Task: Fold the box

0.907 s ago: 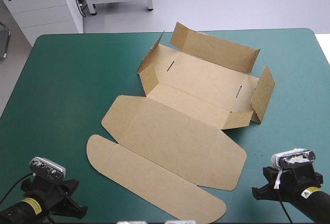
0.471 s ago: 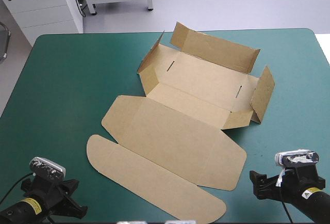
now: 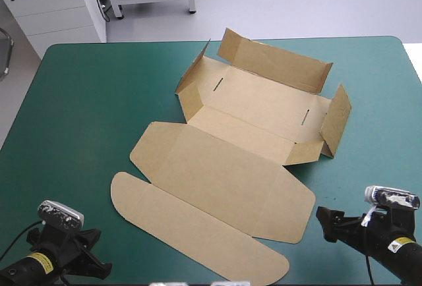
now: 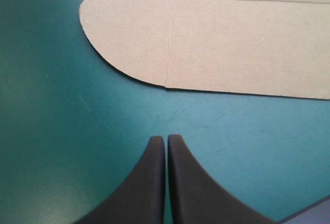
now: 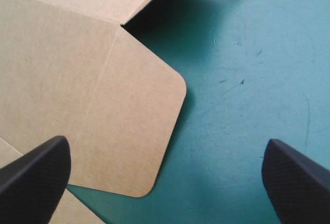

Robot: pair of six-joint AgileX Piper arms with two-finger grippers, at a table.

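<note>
The brown box (image 3: 257,105) lies across the middle of the table. Its far half is a tray with the walls raised. Its lid (image 3: 224,180) lies flat toward me, ending in a long rounded flap (image 3: 191,227). My left gripper (image 4: 166,139) is shut and empty near the table's front left corner, with the rounded flap (image 4: 216,43) a short way ahead of it. My right gripper (image 5: 166,142) stands wide open at the front right. Both fingers are just right of the lid, over bare cover. Nothing is held.
The teal-green cover (image 3: 72,114) stretches wide to the left of the box, and a narrower strip (image 3: 382,134) runs along its right. Both arms sit close to the table's near edge.
My right gripper has opened from shut to wide apart and swung toward the lid's near right corner. The left arm and the box have not moved.
</note>
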